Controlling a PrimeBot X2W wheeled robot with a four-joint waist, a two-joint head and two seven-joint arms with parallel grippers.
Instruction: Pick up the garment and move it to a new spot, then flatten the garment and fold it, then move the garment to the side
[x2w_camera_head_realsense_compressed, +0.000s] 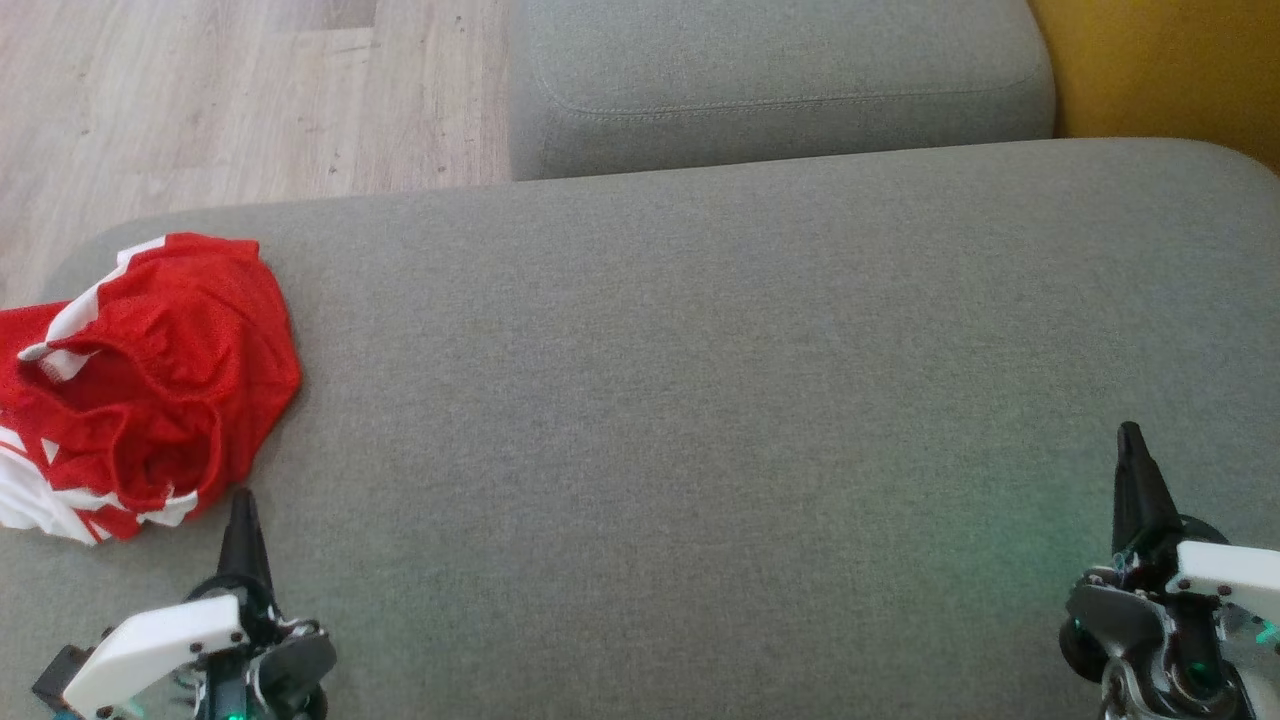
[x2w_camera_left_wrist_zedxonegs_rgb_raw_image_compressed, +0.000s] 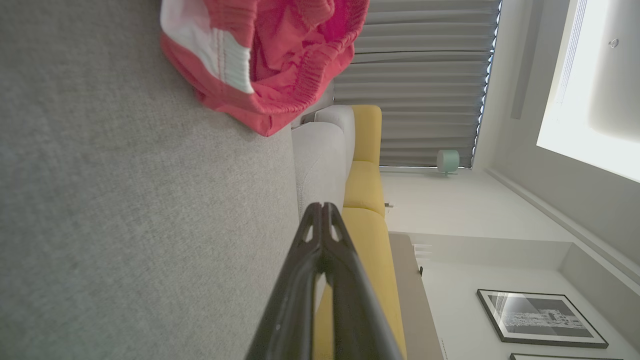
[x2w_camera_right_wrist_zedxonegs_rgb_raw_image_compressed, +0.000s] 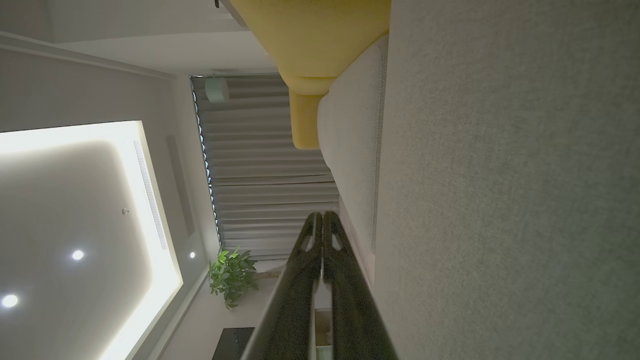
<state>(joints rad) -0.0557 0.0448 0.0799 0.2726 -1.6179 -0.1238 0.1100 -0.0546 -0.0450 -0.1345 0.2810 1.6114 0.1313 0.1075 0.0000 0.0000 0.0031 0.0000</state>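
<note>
The red-and-white garment (x2w_camera_head_realsense_compressed: 150, 380) lies crumpled at the left edge of the grey cushion (x2w_camera_head_realsense_compressed: 700, 400). The left tool (x2w_camera_head_realsense_compressed: 242, 505) sits just beside the heap, fingers pressed together and empty. The right tool (x2w_camera_head_realsense_compressed: 1131, 445) is likewise closed, well apart from it. For a clean lift, the left tool should probably open first, then pinch a thick fold near the gathered waistband rather than one loose layer.

Count: one garment (x2w_camera_head_realsense_compressed: 150, 380), on the left end of the big grey cushion (x2w_camera_head_realsense_compressed: 700, 380). My grippers: two, left gripper (x2w_camera_head_realsense_compressed: 241, 500) and right gripper (x2w_camera_head_realsense_compressed: 1130, 437), both at that cushion's near edge. Grey cushions: two, the smaller cushion (x2w_camera_head_realsense_compressed: 780, 80) just beyond it.
</note>
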